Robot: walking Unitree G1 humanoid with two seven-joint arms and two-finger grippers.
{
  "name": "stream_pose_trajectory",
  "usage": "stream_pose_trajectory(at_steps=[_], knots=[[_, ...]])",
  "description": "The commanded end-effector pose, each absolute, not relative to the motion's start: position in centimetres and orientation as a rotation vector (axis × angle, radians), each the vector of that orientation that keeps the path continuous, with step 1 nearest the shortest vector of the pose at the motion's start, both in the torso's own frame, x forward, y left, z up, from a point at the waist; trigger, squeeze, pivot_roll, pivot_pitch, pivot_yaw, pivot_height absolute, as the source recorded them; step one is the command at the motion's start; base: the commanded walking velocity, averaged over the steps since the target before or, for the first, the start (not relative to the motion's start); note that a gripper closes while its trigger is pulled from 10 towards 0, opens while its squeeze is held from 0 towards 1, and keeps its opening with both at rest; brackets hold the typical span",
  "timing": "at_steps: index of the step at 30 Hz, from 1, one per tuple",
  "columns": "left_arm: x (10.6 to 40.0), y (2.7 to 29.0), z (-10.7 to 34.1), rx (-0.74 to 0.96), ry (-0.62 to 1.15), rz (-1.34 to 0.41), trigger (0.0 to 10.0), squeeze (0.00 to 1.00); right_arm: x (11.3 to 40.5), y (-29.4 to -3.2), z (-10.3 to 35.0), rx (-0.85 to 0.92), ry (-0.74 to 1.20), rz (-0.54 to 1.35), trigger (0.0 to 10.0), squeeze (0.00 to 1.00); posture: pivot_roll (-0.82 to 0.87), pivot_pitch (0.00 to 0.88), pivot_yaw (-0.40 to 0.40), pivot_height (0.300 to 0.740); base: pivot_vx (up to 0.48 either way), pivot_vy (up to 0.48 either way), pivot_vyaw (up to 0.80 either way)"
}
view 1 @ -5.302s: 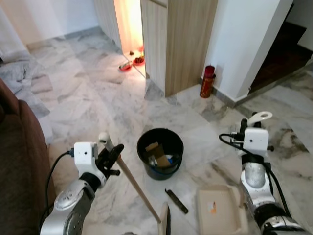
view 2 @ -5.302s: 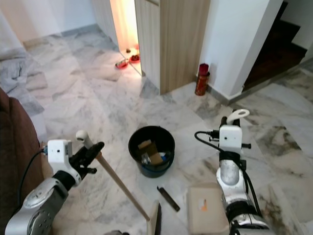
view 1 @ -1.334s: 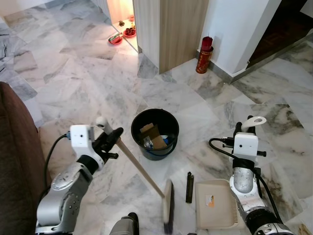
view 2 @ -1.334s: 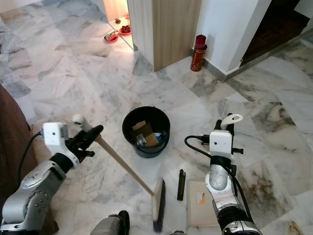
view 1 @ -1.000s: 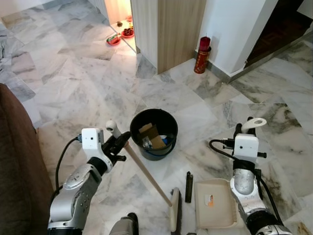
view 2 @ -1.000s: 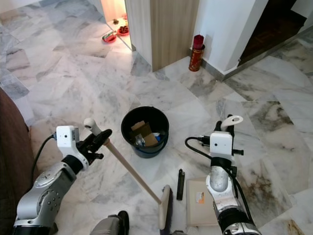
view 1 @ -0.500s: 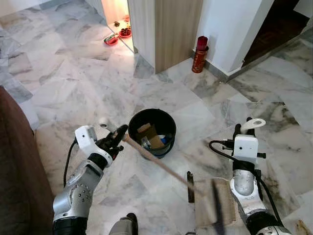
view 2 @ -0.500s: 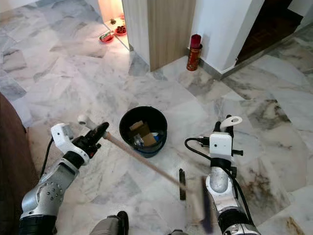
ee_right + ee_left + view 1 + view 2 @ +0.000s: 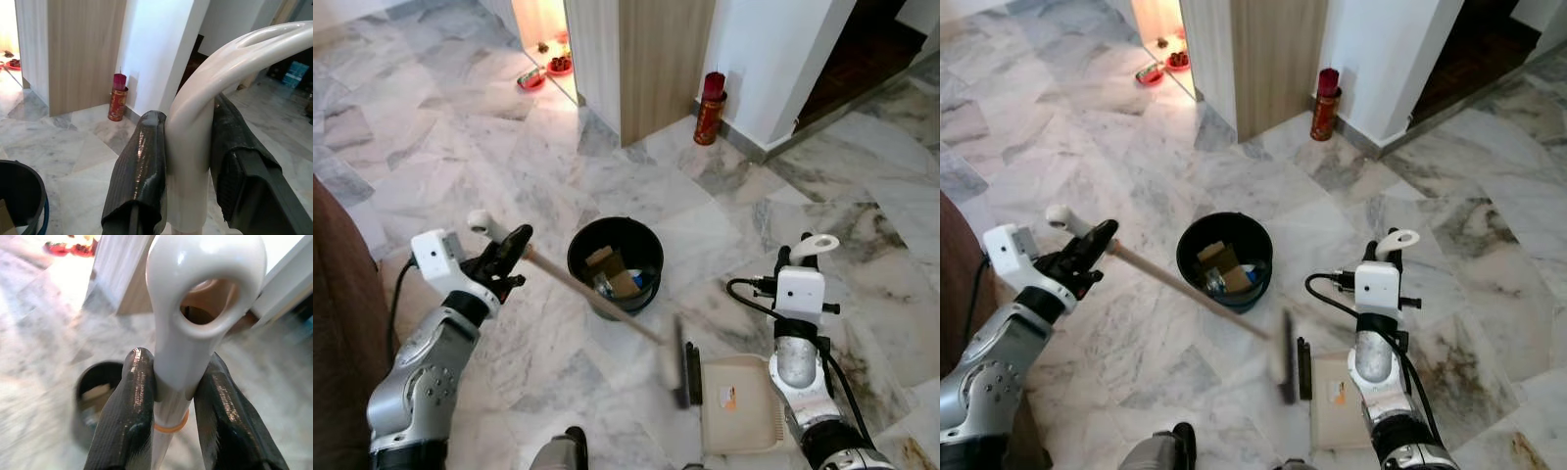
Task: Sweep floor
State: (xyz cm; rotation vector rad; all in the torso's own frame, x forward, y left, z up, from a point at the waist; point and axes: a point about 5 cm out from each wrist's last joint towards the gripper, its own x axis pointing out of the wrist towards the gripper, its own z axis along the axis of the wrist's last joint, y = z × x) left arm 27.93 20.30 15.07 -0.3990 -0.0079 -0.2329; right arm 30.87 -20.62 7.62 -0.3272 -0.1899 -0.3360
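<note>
Wooden-handled broom (image 9: 597, 299) with a white looped end slants across the grey-veined marble floor (image 9: 460, 157), its blurred head beside a slim black object (image 9: 693, 374) at the edge of the beige plastic dustpan (image 9: 744, 416). Left tool (image 9: 505, 251) is clamped on the broom's top; right tool (image 9: 188, 161) is clamped on the dustpan's white handle. One black round bucket (image 9: 615, 262) holds scraps.

Both eye views are looking steeply down from head height, sharing the black bucket (image 9: 616, 262) on the marble floor (image 9: 460, 157). Each wrist camera is peering close along its own fingers.
</note>
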Motion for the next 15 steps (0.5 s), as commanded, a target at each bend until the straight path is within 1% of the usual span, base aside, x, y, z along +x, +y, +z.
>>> stream_pose_trajectory(at_steps=[1, 3, 6, 15], knots=[[27.4, 19.2, 14.5, -0.372, 0.024, -0.295, 10.0, 0.00, 30.4, -20.3, 6.5, -0.329, -0.133, -0.324, 10.0, 0.00, 0.14, 0.183, 0.019, 0.740, 0.000, 0.000, 0.00], [27.2, 18.7, 13.6, -0.342, 0.058, -0.318, 10.0, 0.00, 30.4, -20.3, 6.5, -0.329, -0.133, -0.324, 10.0, 0.00, 0.13, 0.186, 0.020, 0.740, 0.000, 0.000, 0.00], [27.1, 18.2, 12.2, -0.307, 0.092, -0.309, 10.0, 0.00, 30.4, -20.3, 6.5, -0.330, -0.134, -0.323, 10.0, 0.00, 0.13, 0.189, 0.019, 0.740, 0.000, 0.000, 0.00], [27.1, 17.4, 10.2, -0.247, 0.135, -0.299, 10.0, 0.00, 30.0, -20.8, 6.3, -0.336, -0.137, -0.327, 10.0, 0.00, 0.11, 0.211, 0.016, 0.740, 0.000, 0.000, 0.00]])
